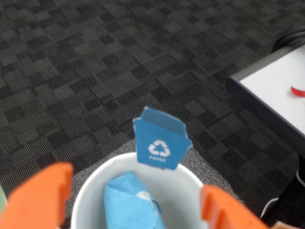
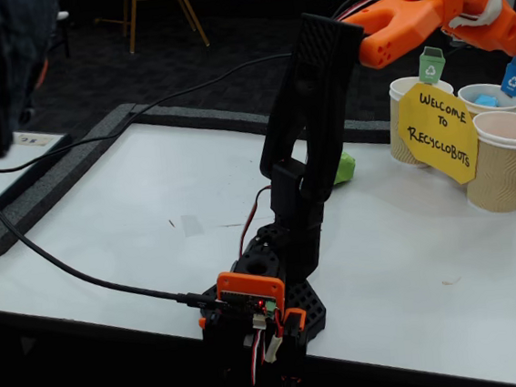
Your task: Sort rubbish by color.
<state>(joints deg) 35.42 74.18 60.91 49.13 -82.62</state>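
The blue wad already lies in the blue-tagged cup; the tool hangs above it, spread wide and empty. The green wad waits on the desk; orange isn't visible.

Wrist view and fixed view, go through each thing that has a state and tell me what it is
Orange robot hand: open, empty, above the blue-tagged cup.
Crumpled bright blue paper wad: inside that cup, released.
Blue-tagged white-lined paper cup: upright, holding the blue wad.
Crumpled lime green paper wad: on the table, partly hidden behind the arm.
Green-tagged ribbed beige cup: upright, contents unseen.
Orange-tagged ribbed beige cup: upright.
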